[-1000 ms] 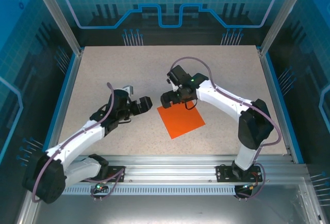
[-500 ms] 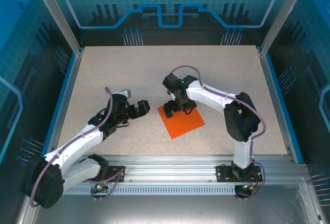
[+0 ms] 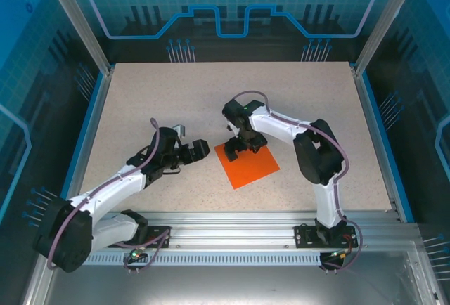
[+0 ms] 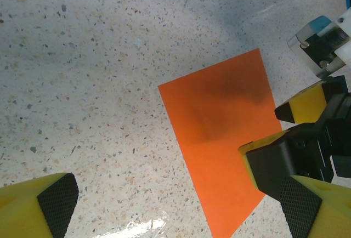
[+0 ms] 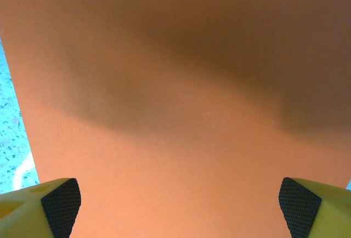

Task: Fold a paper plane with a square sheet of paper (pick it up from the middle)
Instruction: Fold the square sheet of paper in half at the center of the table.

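The square sheet of paper (image 3: 247, 166) is bright orange and lies flat and uncreased on the speckled table, turned like a diamond. My right gripper (image 3: 242, 147) points straight down over the sheet's far left part, open. In the right wrist view the sheet (image 5: 175, 112) lies close under the right gripper (image 5: 180, 202), with only paper between its spread fingertips (image 5: 60, 200). My left gripper (image 3: 196, 151) stands open just left of the sheet, apart from it. In the left wrist view the left gripper (image 4: 178, 208) faces the sheet (image 4: 219, 134) and the right gripper (image 4: 307, 150) above it. The paper plane is out of view.
The speckled table (image 3: 162, 101) is bordered by blue rails and clear walls (image 3: 84, 31). A small grey camera is mounted on my left arm near the gripper. A metal rail (image 3: 232, 231) carries the arm bases at the near edge.
My right gripper has tilted to point straight down and dropped close over the sheet. My left gripper has barely moved. The sheet has not moved.
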